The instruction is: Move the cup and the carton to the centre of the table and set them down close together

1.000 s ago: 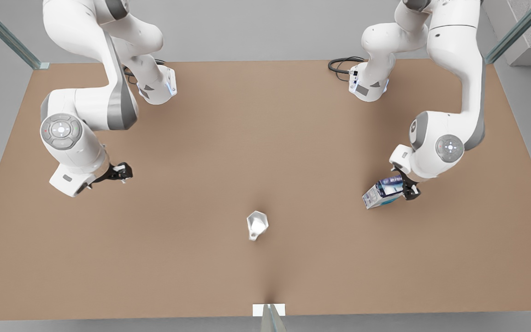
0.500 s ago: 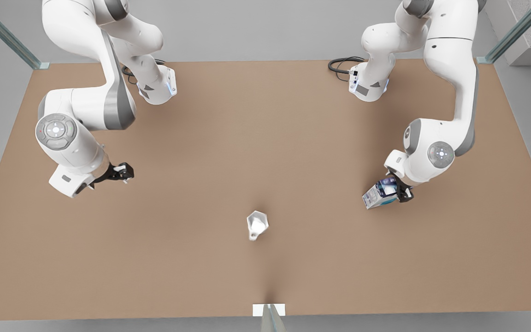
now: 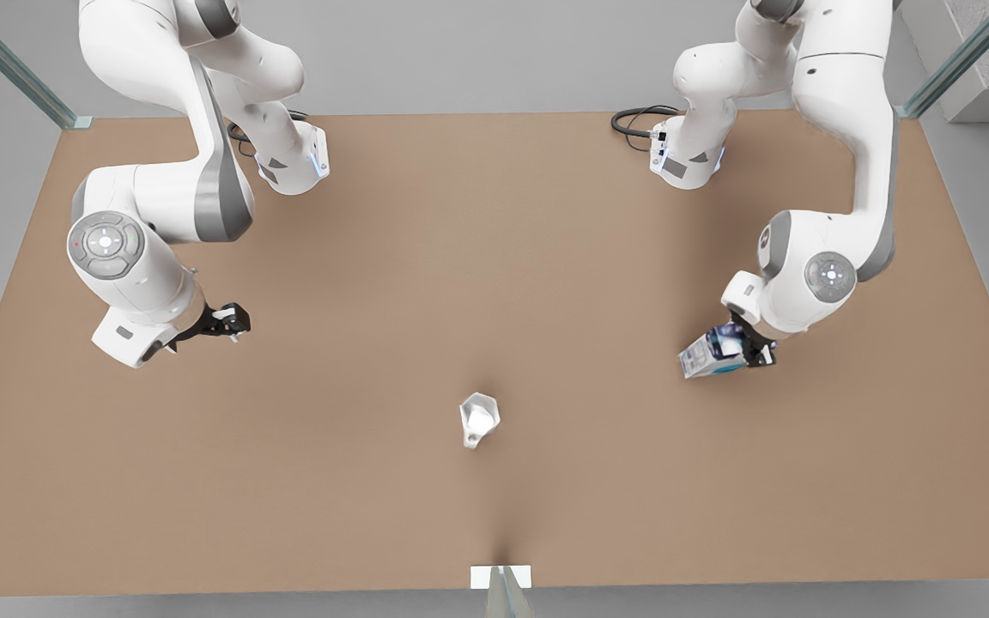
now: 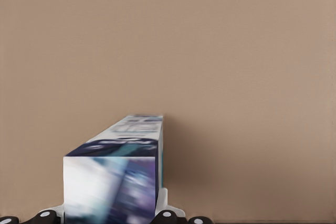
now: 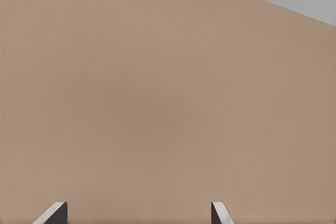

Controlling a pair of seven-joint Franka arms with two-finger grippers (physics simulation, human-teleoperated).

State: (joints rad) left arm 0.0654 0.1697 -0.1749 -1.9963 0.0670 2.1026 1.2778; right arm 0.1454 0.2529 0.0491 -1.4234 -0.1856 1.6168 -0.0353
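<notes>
Front view looks steeply down over the table [image 3: 494, 257]; wrist views skim it closely.

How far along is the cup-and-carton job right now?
Done: the cup already stands free near the table's middle. In hand: the left gripper, at the front view's right, is shut on the carton, well off to that side of the cup. The right gripper waits with jaws open, holding nothing. Left: carry the carton over and set it beside the cup.

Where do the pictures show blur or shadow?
Left wrist view: the carton near face is smeared, its lettering unreadable. Front view: a soft dark streak lies on the table below the cup. Right wrist view: a faint, soft shadow on the tan table.
</notes>
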